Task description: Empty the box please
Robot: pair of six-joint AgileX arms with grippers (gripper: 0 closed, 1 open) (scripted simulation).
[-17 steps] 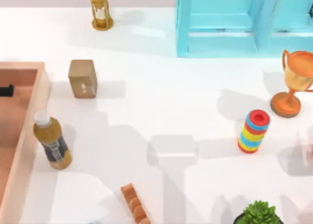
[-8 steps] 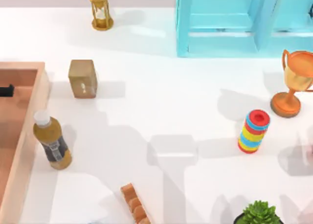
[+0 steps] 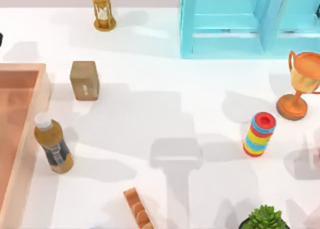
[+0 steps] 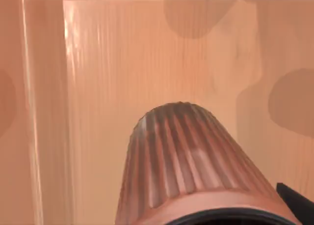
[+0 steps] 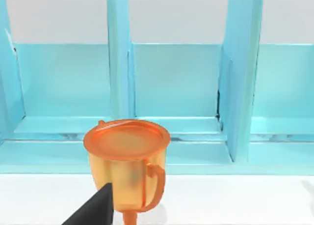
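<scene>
Gone from over the box (image 3: 20,68) floor is the dark bit of L arm seen there 1 s and 0.5 s ago. Now just a dark sliver (image 3: 1,39) sits at the top view's left edge, past the box's far wall. Shadows across the table (image 3: 175,79) have shifted too; objs haven't moved.

Left gripper (image 4: 297,205): seen as a dark tip in the L wrist view, looking down on the box's salmon floor. A ribbed cylinder (image 4: 181,161) w/ a dark rim sits right up close to the cam, tinted the same salmon. Grip state: can't tell, nor whether it holds the cylinder.

Right gripper (image 5: 93,208): a dark wedge in the R wrist view, near the orange trophy (image 5: 126,161) and facing the light blue shelf (image 5: 176,82). Grip state: can't tell.

Box is at the table's left edge, partly cut off by the frame, and what shows of its floor in the top view is bare. Bottle (image 3: 53,145), white cap and amber body, stands just beside the box's right wall, outside it. Tan block (image 3: 84,80) is near the box's far right corner. Hourglass (image 3: 102,10) is at the far side and the shelf is far right. Ring stack (image 3: 260,134) stands near the trophy on the right. Brown lumpy strip (image 3: 137,209) and green plant (image 3: 265,219) are at the near edge.
</scene>
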